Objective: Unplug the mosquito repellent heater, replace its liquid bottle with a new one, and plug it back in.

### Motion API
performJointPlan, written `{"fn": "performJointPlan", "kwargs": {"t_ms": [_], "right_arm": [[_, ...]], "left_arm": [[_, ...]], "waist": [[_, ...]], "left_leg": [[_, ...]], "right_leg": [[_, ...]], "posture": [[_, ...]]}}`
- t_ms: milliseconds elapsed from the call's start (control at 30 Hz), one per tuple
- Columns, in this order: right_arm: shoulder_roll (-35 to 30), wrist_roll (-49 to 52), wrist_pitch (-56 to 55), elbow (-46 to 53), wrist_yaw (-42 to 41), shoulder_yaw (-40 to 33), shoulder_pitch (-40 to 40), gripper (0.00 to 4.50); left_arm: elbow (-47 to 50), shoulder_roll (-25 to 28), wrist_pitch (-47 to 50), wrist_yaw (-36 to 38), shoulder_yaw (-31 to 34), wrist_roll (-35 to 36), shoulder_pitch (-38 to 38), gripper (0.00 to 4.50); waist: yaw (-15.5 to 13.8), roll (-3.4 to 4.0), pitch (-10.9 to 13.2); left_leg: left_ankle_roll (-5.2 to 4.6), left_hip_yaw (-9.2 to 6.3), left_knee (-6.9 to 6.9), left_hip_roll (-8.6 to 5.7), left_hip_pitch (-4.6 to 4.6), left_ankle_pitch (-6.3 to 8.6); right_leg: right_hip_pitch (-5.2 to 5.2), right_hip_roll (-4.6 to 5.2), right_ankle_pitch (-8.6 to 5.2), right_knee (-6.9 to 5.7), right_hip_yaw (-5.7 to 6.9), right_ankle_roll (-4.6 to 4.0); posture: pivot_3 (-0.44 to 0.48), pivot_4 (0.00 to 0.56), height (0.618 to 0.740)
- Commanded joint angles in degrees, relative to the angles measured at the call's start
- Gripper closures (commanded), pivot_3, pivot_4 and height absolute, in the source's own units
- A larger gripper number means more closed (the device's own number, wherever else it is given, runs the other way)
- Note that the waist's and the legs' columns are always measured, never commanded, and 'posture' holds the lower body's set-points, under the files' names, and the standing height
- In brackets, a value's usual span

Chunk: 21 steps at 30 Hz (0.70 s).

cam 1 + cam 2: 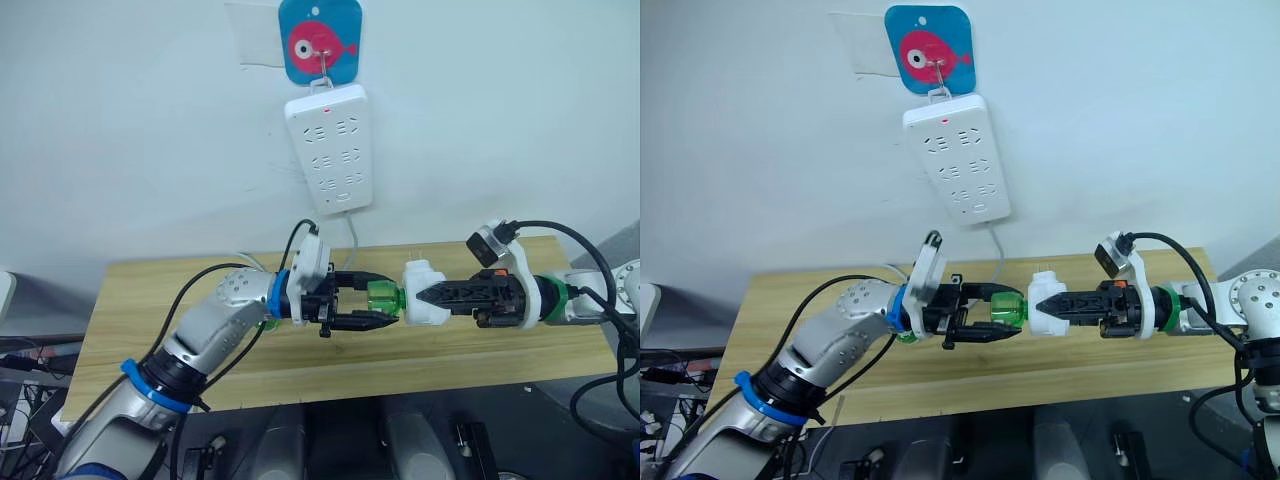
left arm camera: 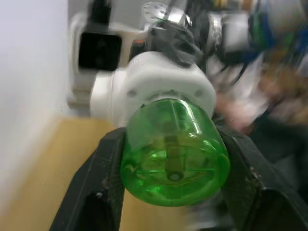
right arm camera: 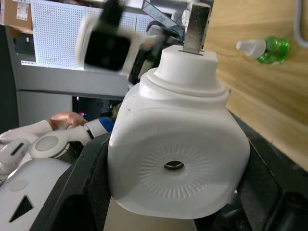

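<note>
Mosquito repellent heater (image 1: 423, 293) hangs above the wooden counter (image 1: 150, 300), clamped in the right hand (image 1: 418, 296) and unplugged from the power strip (image 1: 330, 148) at 12 o'clock on the wall. At its 9 o'clock, the left hand (image 1: 385, 302) grips the attached green bottle (image 1: 382, 298). Another green bottle (image 3: 265, 49) lies on the counter.

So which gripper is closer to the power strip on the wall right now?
Left. The left gripper, shut on the green bottle, sits almost directly below the power strip; the right gripper, holding the heater, is farther right.
</note>
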<state>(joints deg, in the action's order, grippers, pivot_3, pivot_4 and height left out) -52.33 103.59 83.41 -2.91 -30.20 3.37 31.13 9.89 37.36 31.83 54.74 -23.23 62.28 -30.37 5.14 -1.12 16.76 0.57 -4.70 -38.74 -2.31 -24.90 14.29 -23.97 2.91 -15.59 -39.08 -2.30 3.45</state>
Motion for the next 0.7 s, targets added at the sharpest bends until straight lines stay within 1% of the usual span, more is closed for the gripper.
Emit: {"fn": "performJointPlan", "kwargs": {"t_ms": [33,100,133,167,233,300,333,467,600,700], "right_arm": [[-1.2,-4.1,2.0,2.9,-3.3,-1.4,-0.5,1.44],[-0.9,-5.7,1.7,4.2,-4.1,-1.5,-0.5,1.44],[-0.7,-6.5,1.3,4.6,-4.1,-1.6,-0.5,1.44],[-0.4,-7.2,0.9,4.9,-3.8,-1.7,-0.5,1.44],[-0.2,-7.5,0.8,5.1,-4.0,-2.1,-0.9,1.44],[-0.2,-7.9,1.1,5.1,-4.4,-2.7,-1.5,1.44],[-0.2,-7.7,1.2,4.8,-4.2,-3.0,-1.7,1.44],[-0.6,-6.5,1.5,2.8,-3.6,-4.4,-2.3,1.44],[-2.5,-6.7,2.8,0.8,-4.4,-6.1,-3.0,1.44],[-3.8,-9.5,3.1,-0.7,-4.9,-7.5,-3.0,1.44]], "left_arm": [[-1.4,1.7,16.5,-2.9,7.3,14.9,0.4,2.24],[-4.8,1.4,24.4,-6.0,9.3,21.7,0.0,2.24],[-8.1,1.2,28.8,-9.0,9.7,27.4,-0.3,2.24],[-10.6,1.4,32.9,-10.6,9.8,31.6,-0.4,2.24],[-11.9,2.0,38.1,-10.9,10.1,35.1,0.3,2.24],[-11.8,2.1,41.2,-11.4,10.9,35.4,1.0,2.24],[-11.6,2.0,42.0,-11.6,11.3,34.5,1.3,2.24],[-11.7,0.7,43.3,-13.2,14.2,32.8,2.3,2.24],[-10.5,1.3,44.8,-12.6,17.2,30.9,3.5,2.24],[-8.9,1.6,44.4,-11.7,19.4,28.0,4.7,2.24]], "waist": [[0.2,0.01,0.0],[0.3,0.01,0.0],[0.2,0.01,0.0],[0.2,0.00,0.0],[0.2,0.00,0.0],[0.1,0.00,0.0],[0.0,0.00,0.0],[-0.1,-0.01,0.0],[-0.1,0.00,0.0],[-0.2,0.00,0.0]], "left_leg": [[-0.01,0.02,0.00,0.03,0.00,0.01],[-0.01,0.03,-0.01,0.05,0.00,0.01],[-0.01,0.05,-0.02,0.05,0.00,0.00],[0.00,0.05,-0.04,0.04,0.00,0.00],[0.00,0.07,-0.09,0.02,0.01,0.00],[0.00,0.08,-0.08,0.01,0.00,0.00],[0.00,0.09,-0.07,0.01,0.00,0.00],[0.01,0.15,-0.08,-0.02,0.00,0.00],[0.01,0.14,-0.08,-0.01,0.00,0.00],[0.01,0.20,-0.07,-0.02,0.00,0.00]], "right_leg": [[-0.02,-0.09,0.00,-0.01,-0.03,0.00],[-0.03,-0.14,0.00,-0.04,-0.03,-0.01],[-0.03,-0.16,0.00,-0.06,-0.05,-0.01],[-0.02,-0.16,0.00,-0.07,-0.05,-0.01],[-0.03,-0.15,0.00,-0.11,-0.08,0.00],[-0.07,-0.15,0.00,-0.13,-0.09,0.00],[-0.09,-0.15,0.00,-0.12,-0.10,-0.01],[-0.07,-0.02,0.00,-0.11,-0.13,-0.01],[-0.08,0.01,0.00,-0.11,-0.11,-0.01],[-0.08,0.02,0.00,-0.11,-0.16,-0.01]], "posture": [[-0.119,0.261,0.740],[-0.125,0.255,0.740],[-0.125,0.255,0.740],[-0.130,0.256,0.740],[-0.133,0.248,0.740],[-0.133,0.248,0.740],[-0.133,0.248,0.740],[-0.141,0.248,0.740],[-0.138,0.245,0.740],[-0.137,0.246,0.740]]}}
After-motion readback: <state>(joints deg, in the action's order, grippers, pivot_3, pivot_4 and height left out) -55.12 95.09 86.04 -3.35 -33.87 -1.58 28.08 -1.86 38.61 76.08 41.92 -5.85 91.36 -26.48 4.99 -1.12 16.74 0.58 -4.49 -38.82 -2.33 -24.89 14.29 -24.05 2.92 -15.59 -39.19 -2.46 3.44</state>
